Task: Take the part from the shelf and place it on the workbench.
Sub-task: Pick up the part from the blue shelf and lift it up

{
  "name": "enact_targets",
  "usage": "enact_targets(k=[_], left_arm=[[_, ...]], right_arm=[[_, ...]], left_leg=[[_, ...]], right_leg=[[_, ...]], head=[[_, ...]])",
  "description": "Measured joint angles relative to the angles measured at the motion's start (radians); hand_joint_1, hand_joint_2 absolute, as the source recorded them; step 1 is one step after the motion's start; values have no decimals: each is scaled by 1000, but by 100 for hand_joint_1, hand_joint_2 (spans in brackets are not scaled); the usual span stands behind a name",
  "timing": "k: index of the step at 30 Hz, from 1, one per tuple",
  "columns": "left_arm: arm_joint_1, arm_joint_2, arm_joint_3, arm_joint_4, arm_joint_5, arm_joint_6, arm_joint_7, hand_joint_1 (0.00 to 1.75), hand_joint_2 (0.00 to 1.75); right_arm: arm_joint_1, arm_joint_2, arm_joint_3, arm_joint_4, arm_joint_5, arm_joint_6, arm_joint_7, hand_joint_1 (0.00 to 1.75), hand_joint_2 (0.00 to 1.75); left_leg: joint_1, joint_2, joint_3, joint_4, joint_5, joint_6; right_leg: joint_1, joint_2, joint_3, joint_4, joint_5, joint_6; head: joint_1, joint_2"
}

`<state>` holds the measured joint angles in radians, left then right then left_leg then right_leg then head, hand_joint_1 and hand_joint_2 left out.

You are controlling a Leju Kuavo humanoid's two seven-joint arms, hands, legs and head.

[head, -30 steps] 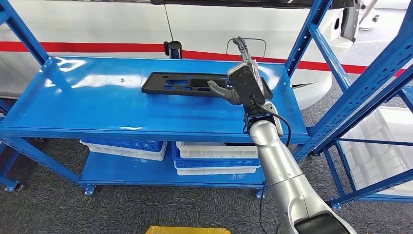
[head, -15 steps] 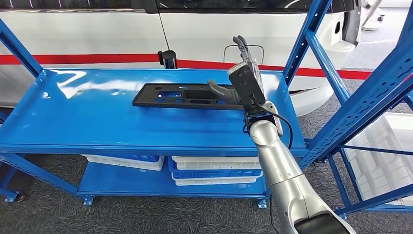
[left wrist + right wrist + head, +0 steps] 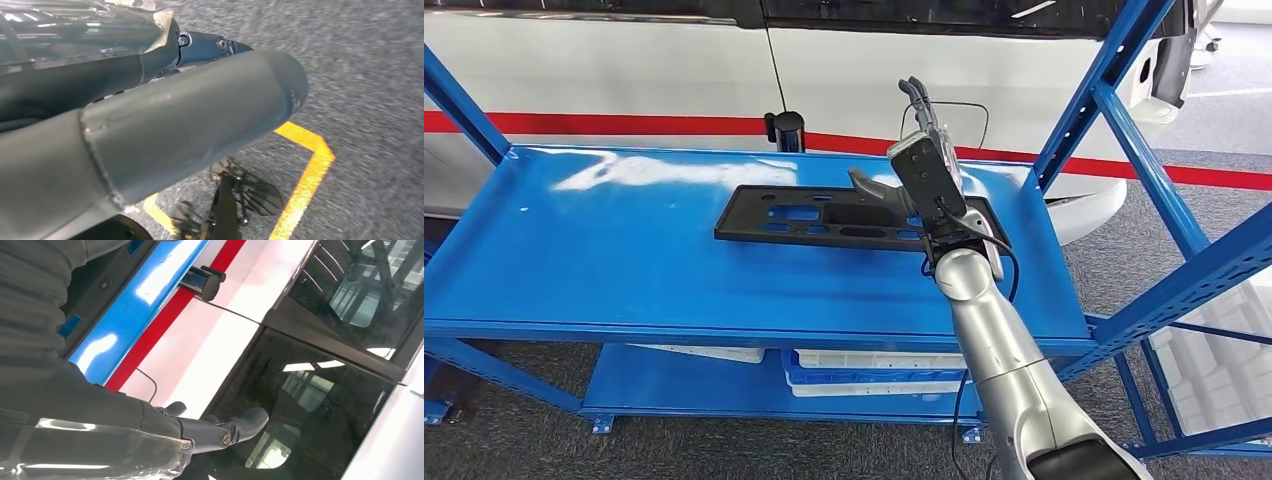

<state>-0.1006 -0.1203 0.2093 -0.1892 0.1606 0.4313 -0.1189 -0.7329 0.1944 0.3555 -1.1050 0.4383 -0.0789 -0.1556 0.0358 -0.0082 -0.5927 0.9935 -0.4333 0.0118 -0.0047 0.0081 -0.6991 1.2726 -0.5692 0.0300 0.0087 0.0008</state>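
Head view: a flat black part (image 3: 844,217), long and pierced with rectangular cut-outs, lies on the top board of a blue shelf (image 3: 624,260), toward its right half and slightly skewed to the board's edges; the right hand (image 3: 914,165), at the end of a silver arm (image 3: 994,350) rising from the near right, stands above the right end of the part; its thumb juts left over the part's far edge while its darker fingers (image 3: 914,95) point up and away, spread from the thumb, with nothing between them; whether the thumb touches the part cannot be told. On the shelf's lower board, white and blue bins (image 3: 874,368) are stacked; behind the shelf stands a white vehicle body with a red stripe (image 3: 604,124); a small dark cylinder (image 3: 784,128) stands at the shelf's far edge. Right wrist view: the fingers (image 3: 235,426) extend straight, apart from the thumb, before a dark window (image 3: 320,390). Left wrist view: the left hand (image 3: 150,125) hangs over grey carpet with a yellow floor line (image 3: 305,175); whether its fingers are apart or together cannot be told.
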Motion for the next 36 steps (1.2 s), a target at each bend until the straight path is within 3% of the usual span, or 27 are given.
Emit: enact_targets(k=[2,4,5,6,9,11,13,14,15,17,19,20,24,26,28,29,30,32,34,36], left_arm=[[1,0,0,1,-2,1,17,0,0],[1,-2,-1,2,-3,3,31,0,0],[1,-3,-1,3,-3,4,38,0,0],[1,-4,-1,4,-3,5,47,0,0],[4,-2,-1,4,-1,10,78,0,0],[5,-1,-1,4,0,12,93,0,0],[7,-1,-1,5,2,12,104,0,0],[9,-1,-1,5,3,12,108,0,0],[11,0,-1,5,3,12,112,0,0],[13,2,-1,5,1,11,116,0,0],[13,3,-1,4,-5,7,123,0,0],[13,2,-2,4,-9,6,127,0,0],[13,1,-6,4,-31,5,131,0,0],[12,1,-7,4,-36,6,136,0,0],[12,1,-7,4,-36,8,145,0,0],[12,1,-7,4,-35,10,150,0,0],[12,1,-7,4,-35,14,156,0,0],[12,1,-6,4,-32,23,170,0,0],[12,0,-6,4,-30,33,183,0,0],[12,0,-6,4,-29,40,191,0,0]], right_arm=[[1,-1,0,0,0,0,0,0,175],[0,0,0,-1,0,2,0,0,175],[0,0,0,-1,0,4,0,0,175],[0,1,0,-1,0,8,0,0,175],[1,11,1,-2,-2,22,-1,0,175],[0,21,4,-1,-3,30,-1,0,175],[1,28,10,2,-4,35,-1,0,175],[2,30,13,5,-4,35,-1,0,175],[3,32,16,8,-4,35,-1,0,175],[5,36,22,13,4,42,-1,0,175],[13,42,40,17,31,58,-1,0,175],[22,47,59,19,53,66,-1,0,175],[75,73,159,28,143,74,-5,0,175],[98,83,212,40,174,72,-12,0,175],[116,91,259,61,188,72,-24,0,175],[126,95,280,74,191,74,-31,0,175],[133,99,300,86,193,79,-39,0,175],[140,112,335,107,195,93,-54,0,175],[139,127,365,124,196,108,-67,0,175],[137,140,387,140,197,117,-73,0,175]], left_leg=[[0,-2,13,-1,-9,-4],[-3,-4,22,-1,-19,-12],[-5,-5,24,-2,-23,-17],[-7,-6,26,-3,-26,-22],[-4,-1,20,18,-47,-33],[-4,2,-27,117,-103,-38],[-5,2,-100,249,-157,-42],[-4,3,-122,279,-157,-44],[-4,4,-126,274,-139,-46],[-1,5,-77,155,-62,-48],[0,4,-24,43,-14,-44],[-2,2,-12,18,-8,-40],[-1,3,-4,6,-7,-17],[3,4,1,1,-6,-8],[3,4,1,1,-8,-5],[4,4,2,1,-9,-5],[4,3,3,1,-11,-6],[7,2,9,1,-14,-11],[9,2,14,0,-19,-20],[7,1,16,-1,-24,-26]], right_leg=[[2,-2,34,-128,76,7],[10,-5,77,-254,138,-1],[15,-6,87,-285,152,-8],[20,-6,90,-292,156,-15],[5,-4,102,-303,163,-35],[1,-3,112,-308,161,-51],[6,-4,116,-307,156,-62],[8,-4,118,-306,153,-64],[8,-3,121,-305,151,-65],[7,0,125,-299,142,-61],[12,3,125,-286,130,-50],[16,4,124,-283,126,-46],[17,4,113,-262,109,-35],[11,1,66,-168,66,-32],[5,1,-5,-26,19,-30],[2,1,-30,17,9,-26],[-1,0,-37,22,14,-20],[-6,-2,11,-91,67,-6],[-2,-6,80,-236,119,-6],[5,-7,105,-288,137,-9]], head=[[0,0],[1,0],[0,0],[0,0],[-1,0],[-2,0],[-3,0],[-3,0],[-3,0],[-4,0],[-3,0],[-1,0],[5,0],[9,0],[11,0],[11,0],[11,0],[11,0],[11,0],[10,0]])
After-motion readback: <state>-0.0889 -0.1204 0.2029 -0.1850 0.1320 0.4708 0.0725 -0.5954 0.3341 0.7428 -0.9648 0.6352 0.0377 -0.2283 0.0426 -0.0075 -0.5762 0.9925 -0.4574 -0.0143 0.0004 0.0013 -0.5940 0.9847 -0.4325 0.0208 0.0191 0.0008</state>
